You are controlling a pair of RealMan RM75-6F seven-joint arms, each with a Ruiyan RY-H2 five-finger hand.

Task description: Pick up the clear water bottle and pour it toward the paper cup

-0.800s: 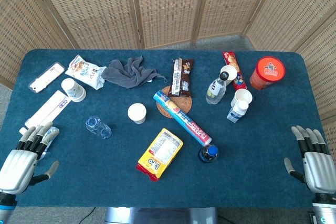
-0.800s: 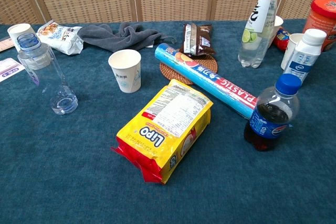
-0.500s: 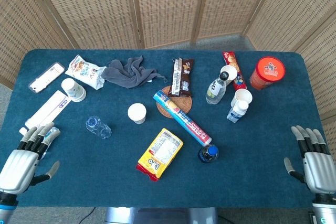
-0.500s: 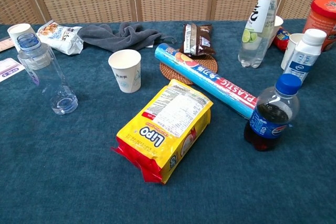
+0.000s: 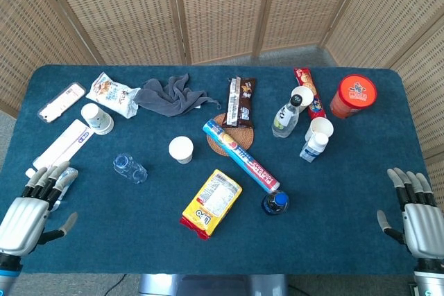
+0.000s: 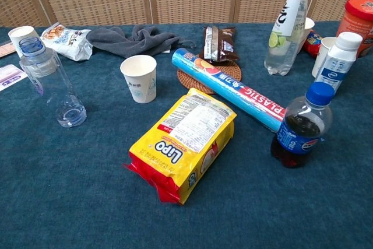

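The clear water bottle (image 5: pixel 129 168) (image 6: pixel 51 83) stands upright on the blue table, left of centre, capless mouth up. A white paper cup (image 5: pixel 181 149) (image 6: pixel 139 78) stands to its right, a short gap between them. My left hand (image 5: pixel 29 210) lies at the table's near left corner, fingers spread and holding nothing, well short of the bottle. Over at the near right edge, my right hand (image 5: pixel 415 214) is spread the same way and holds nothing. Neither hand shows in the chest view.
A yellow snack bag (image 5: pixel 211 203), a plastic-wrap roll (image 5: pixel 241 155) and a cola bottle (image 5: pixel 275 203) lie right of the cup. A lime drink bottle (image 5: pixel 286 116), white bottle (image 5: pixel 313 146), red tub (image 5: pixel 354 96), grey cloth (image 5: pixel 169 93) and more cups (image 5: pixel 96 118) sit farther back.
My right hand has slipped slightly down toward the near edge. My left hand has barely shifted. Nothing on the table has moved.
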